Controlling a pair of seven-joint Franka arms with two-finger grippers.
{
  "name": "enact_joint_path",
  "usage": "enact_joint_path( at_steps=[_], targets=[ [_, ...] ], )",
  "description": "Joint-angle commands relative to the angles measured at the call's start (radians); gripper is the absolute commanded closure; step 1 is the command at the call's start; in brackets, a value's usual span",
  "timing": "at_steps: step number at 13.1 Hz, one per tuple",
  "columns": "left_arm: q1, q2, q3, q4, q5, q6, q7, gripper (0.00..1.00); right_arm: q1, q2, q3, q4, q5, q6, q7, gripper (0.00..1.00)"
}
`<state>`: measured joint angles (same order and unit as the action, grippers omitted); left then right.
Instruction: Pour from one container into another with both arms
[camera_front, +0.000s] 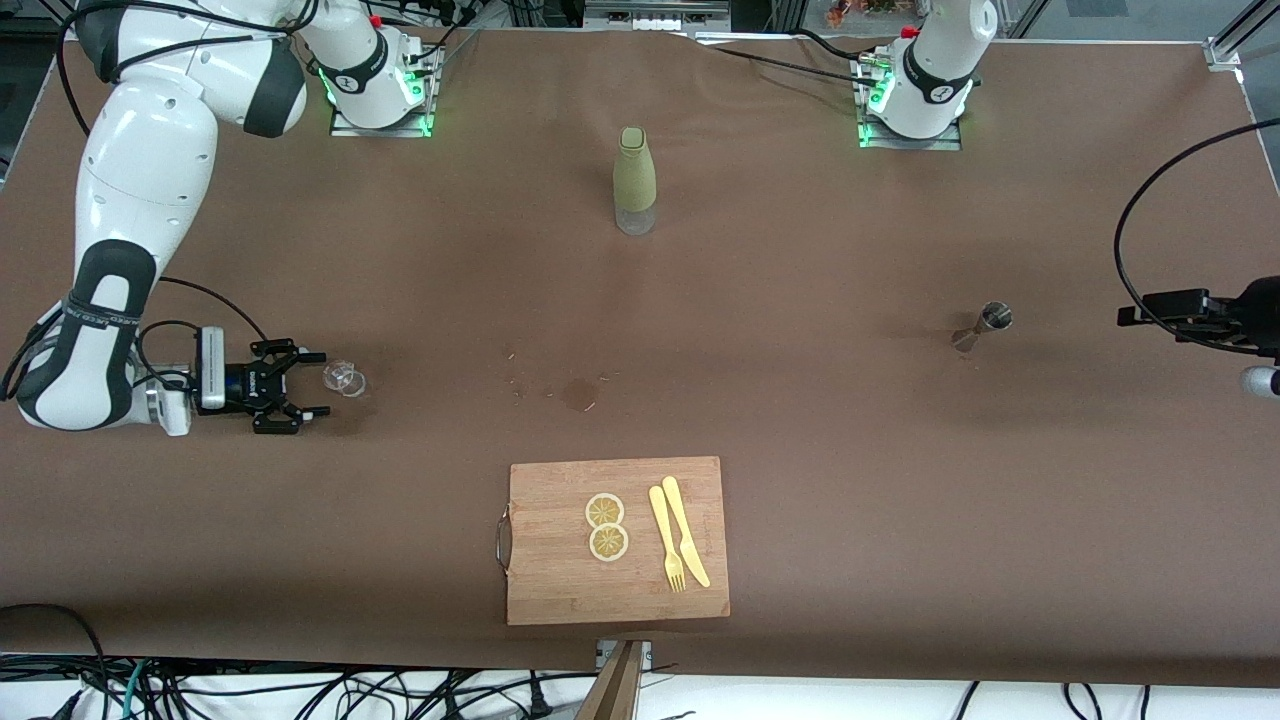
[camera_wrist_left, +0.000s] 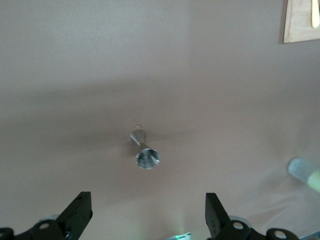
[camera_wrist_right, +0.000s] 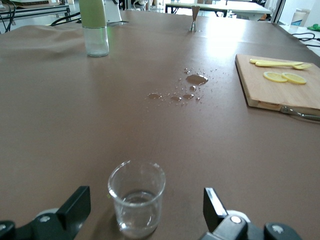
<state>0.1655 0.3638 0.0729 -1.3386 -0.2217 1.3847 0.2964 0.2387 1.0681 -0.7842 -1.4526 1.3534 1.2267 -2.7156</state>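
A small clear glass (camera_front: 345, 380) with a little liquid stands upright on the brown table at the right arm's end. My right gripper (camera_front: 320, 384) lies low beside it, open; in the right wrist view the glass (camera_wrist_right: 136, 202) stands between the spread fingertips (camera_wrist_right: 79, 200), untouched. A steel jigger (camera_front: 985, 325) stands toward the left arm's end. My left gripper (camera_front: 1135, 316) hangs open near the table's edge, pointing at the jigger (camera_wrist_left: 146, 152), well apart from it. A green bottle (camera_front: 635, 180) with a clear base stands between the two arm bases.
A wooden cutting board (camera_front: 560, 570) with two lemon slices (camera_front: 607, 527), a yellow fork and knife (camera_front: 678, 545) lies nearest the front camera. Wet spots (camera_front: 580, 392) mark the table's middle, seen also as drops (camera_wrist_right: 196, 79) in the right wrist view.
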Motion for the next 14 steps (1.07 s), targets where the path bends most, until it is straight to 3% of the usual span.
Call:
enact_joint_path(
  at_steps=[1,3,6,11,14],
  targets=[
    [-0.043,-0.115,-0.053,-0.043,0.120,-0.019,-0.161,0.00,-0.009,0.004,-0.010,0.017,-0.034,-0.030,-0.033,0.00],
    [-0.043,-0.166,-0.120,-0.043,0.171,-0.053,-0.271,0.00,-0.009,0.006,-0.010,0.017,-0.036,-0.029,-0.033,0.00],
    [-0.066,-0.226,-0.122,-0.053,0.171,-0.093,-0.370,0.00,-0.009,0.024,-0.007,0.003,-0.027,0.000,-0.058,0.00],
    [-0.087,-0.270,-0.123,-0.053,0.194,-0.104,-0.373,0.00,-0.007,0.032,0.000,-0.008,-0.027,0.022,-0.136,0.01],
    [-0.087,-0.299,-0.131,-0.060,0.180,-0.102,-0.388,0.00,-0.007,0.032,0.000,-0.012,-0.027,0.060,-0.067,0.00]
  ],
)
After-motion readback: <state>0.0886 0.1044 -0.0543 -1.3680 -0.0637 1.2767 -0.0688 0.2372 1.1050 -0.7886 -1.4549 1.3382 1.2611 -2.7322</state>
